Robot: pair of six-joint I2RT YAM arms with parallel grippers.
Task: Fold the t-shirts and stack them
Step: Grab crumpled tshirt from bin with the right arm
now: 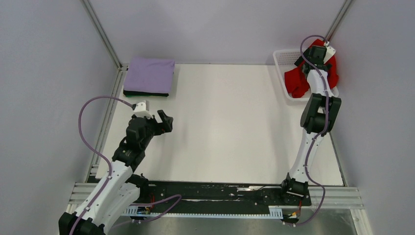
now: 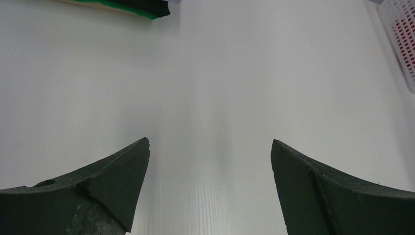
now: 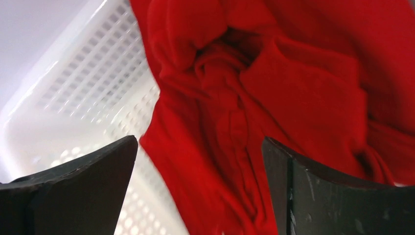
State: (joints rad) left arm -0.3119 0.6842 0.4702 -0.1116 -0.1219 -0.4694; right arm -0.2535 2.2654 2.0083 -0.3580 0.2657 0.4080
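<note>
The red t-shirt (image 1: 296, 82) lies crumpled in the white mesh basket (image 1: 282, 59) at the back right. In the right wrist view the red cloth (image 3: 274, 98) fills the frame between and beyond the fingers. My right gripper (image 3: 198, 147) is open just above it, over the basket (image 3: 83, 93). A folded lavender t-shirt (image 1: 149, 74) lies on folded black and green ones (image 1: 146, 93) at the back left; the stack's edge shows in the left wrist view (image 2: 142, 9). My left gripper (image 2: 210, 147) is open and empty over the bare table, in front of the stack (image 1: 164, 121).
The white table (image 1: 230, 127) is framed by metal rails, with grey walls on three sides. The basket's corner shows at the right edge of the left wrist view (image 2: 399, 29). A black rail runs along the table's near edge (image 1: 220, 193).
</note>
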